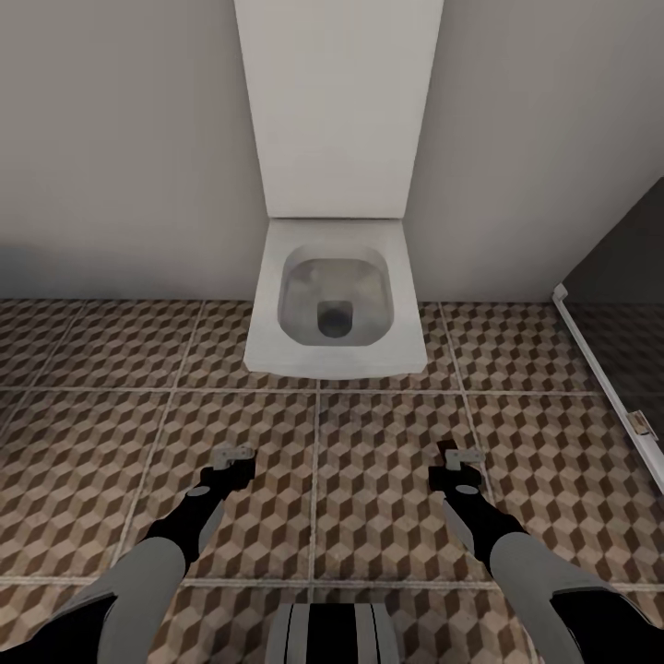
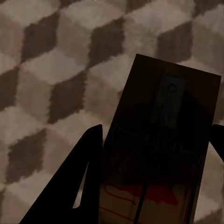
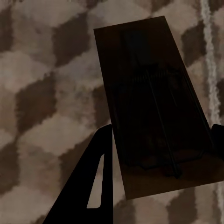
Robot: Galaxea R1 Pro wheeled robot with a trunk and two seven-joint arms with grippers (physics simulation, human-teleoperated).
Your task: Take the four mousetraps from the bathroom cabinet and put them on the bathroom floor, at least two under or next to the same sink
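My two arms hang low over the bathroom floor [image 1: 350, 498], each with a mousetrap. In the head view the left gripper [image 1: 231, 458] is shut on a small flat mousetrap [image 1: 232, 453], and the right gripper [image 1: 456, 461] is shut on another mousetrap [image 1: 459, 455]. The left wrist view shows a dark board with wire spring and a red mark, the mousetrap [image 2: 161, 116], between the fingers [image 2: 81, 182] of that gripper [image 2: 156, 135]. In the right wrist view a second mousetrap [image 3: 144, 84] sits in the right gripper [image 3: 162, 133]. The cabinet and the bathroom sink are out of view.
A white toilet [image 1: 277, 341] with a tall white cistern panel [image 1: 337, 111] stands straight ahead against the grey wall. At the right, a dark panel with a white bottom rail [image 1: 599, 369] runs diagonally. Cube-patterned tiles stretch to the left and between the arms.
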